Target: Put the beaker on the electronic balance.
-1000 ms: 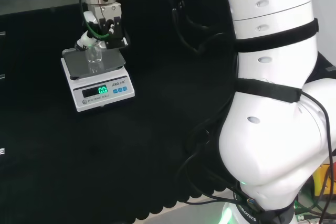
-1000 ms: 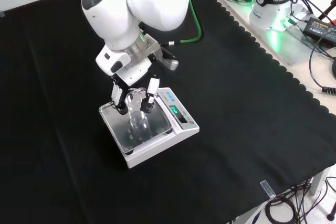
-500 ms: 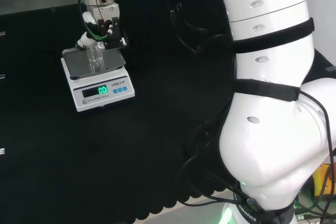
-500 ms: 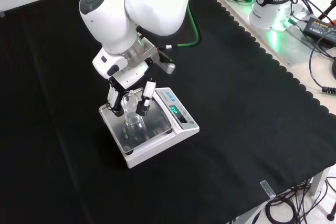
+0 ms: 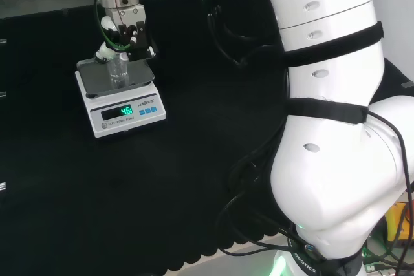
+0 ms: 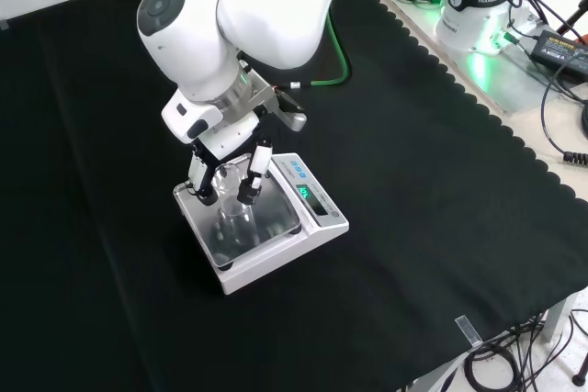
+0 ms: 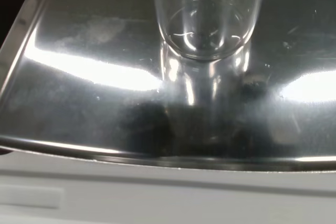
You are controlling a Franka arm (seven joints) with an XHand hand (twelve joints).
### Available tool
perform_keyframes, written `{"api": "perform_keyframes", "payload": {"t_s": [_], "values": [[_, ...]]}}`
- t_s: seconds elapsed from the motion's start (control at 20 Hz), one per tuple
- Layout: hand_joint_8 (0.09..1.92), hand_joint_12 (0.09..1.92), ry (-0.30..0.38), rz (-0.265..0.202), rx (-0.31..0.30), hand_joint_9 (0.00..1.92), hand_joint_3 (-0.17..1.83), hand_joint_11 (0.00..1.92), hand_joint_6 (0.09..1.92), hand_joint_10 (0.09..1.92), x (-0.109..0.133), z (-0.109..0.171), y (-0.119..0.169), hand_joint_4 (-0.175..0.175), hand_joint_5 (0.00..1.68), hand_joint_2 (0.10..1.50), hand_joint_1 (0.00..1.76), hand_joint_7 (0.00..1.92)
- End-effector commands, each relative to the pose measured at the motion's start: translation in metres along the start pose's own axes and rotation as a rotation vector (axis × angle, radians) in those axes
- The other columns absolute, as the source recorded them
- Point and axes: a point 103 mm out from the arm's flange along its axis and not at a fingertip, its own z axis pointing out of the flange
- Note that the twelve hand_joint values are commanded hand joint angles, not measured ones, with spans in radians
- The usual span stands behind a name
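Note:
A small clear glass beaker stands upright on the steel pan of the white electronic balance, which has a lit green display. In the front view the beaker sits mid-pan on the balance. The black and white hand holds the beaker, fingers hanging down on either side of its top and closed on the glass. In the head view the hand is above and slightly behind the beaker. The wrist view looks down at the beaker's base resting on the shiny pan.
The balance stands alone on the black cloth. The arm's big white links rise at the head view's right. Cables and a lit base lie beyond the cloth's scalloped edge at the front view's upper right.
The hand has lowered the beaker onto the pan. The figures on the balance's green display have changed.

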Motion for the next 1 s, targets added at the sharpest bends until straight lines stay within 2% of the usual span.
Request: {"api": "perform_keyframes", "payload": {"t_s": [0.05,0.35,0.45,0.7,1.0], "values": [[0.85,0.59,-0.001,-0.003,0.009,1.49,-0.17,1.63,0.88,0.36,0.0,0.001,-0.0009,-0.175,0.78,1.11,1.07,1.1],[0.87,0.64,-0.002,-0.005,0.024,1.49,-0.17,1.56,0.91,0.35,0.0003,0.0021,-0.0008,-0.175,0.72,1.09,1.01,1.05],[0.89,0.69,0.006,-0.005,0.029,1.43,-0.17,1.48,0.93,0.35,0.0004,0.003,-0.0004,-0.175,0.65,1.08,0.97,1.0],[0.92,0.86,0.017,-0.008,0.034,1.21,-0.17,1.27,0.9,0.41,0.0003,0.0042,-0.0001,-0.174,0.48,1.04,0.85,0.86],[0.92,1.13,0.024,-0.014,0.026,0.78,-0.17,0.9,0.75,0.66,-0.0004,0.0042,-0.0014,-0.13,0.35,0.98,0.66,0.61]]}}
